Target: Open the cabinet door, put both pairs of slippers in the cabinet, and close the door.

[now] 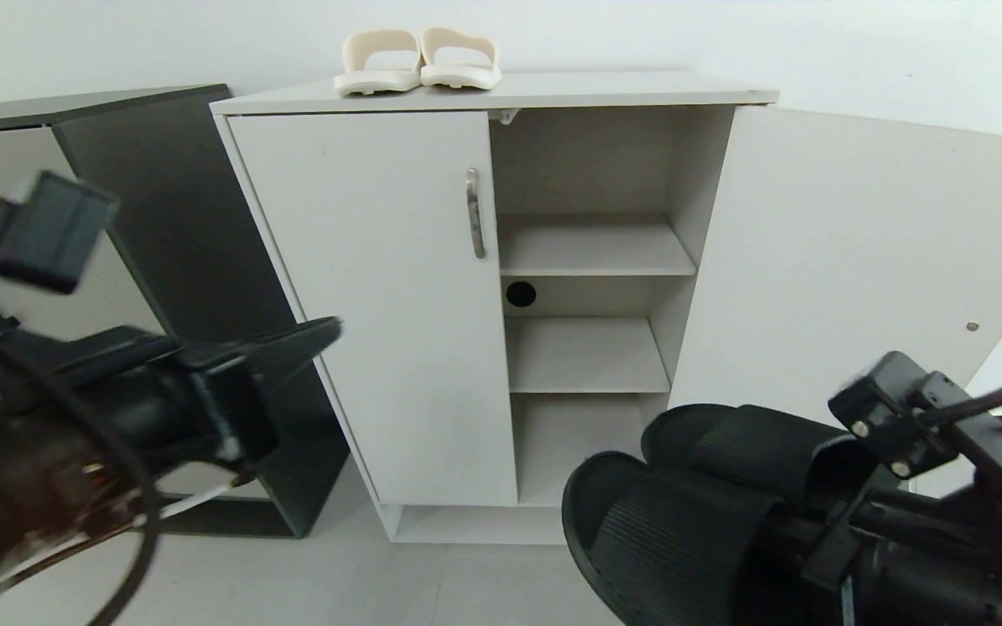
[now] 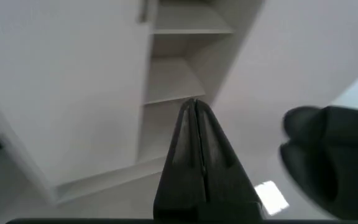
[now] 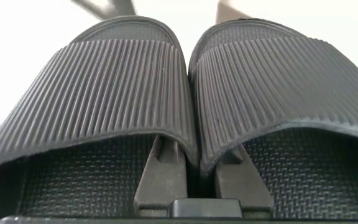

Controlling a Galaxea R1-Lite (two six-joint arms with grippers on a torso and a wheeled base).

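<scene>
The white cabinet (image 1: 362, 287) has its right door (image 1: 849, 261) swung open, showing bare shelves (image 1: 592, 248); its left door with the metal handle (image 1: 474, 213) is closed. A cream pair of slippers (image 1: 418, 61) sits on the cabinet top. My right gripper (image 3: 197, 180) is shut on the black pair of slippers (image 1: 692, 504), pinching their two inner edges together, low and in front of the open compartment. The ribbed straps (image 3: 185, 87) lie close before the right wrist camera. My left gripper (image 2: 195, 112) is shut on nothing, held left of the cabinet, pointing toward it.
A dark cabinet (image 1: 170, 217) stands to the left of the white one, against the wall. Grey floor (image 1: 336, 582) lies in front. The open door reaches out to the right of the black slippers.
</scene>
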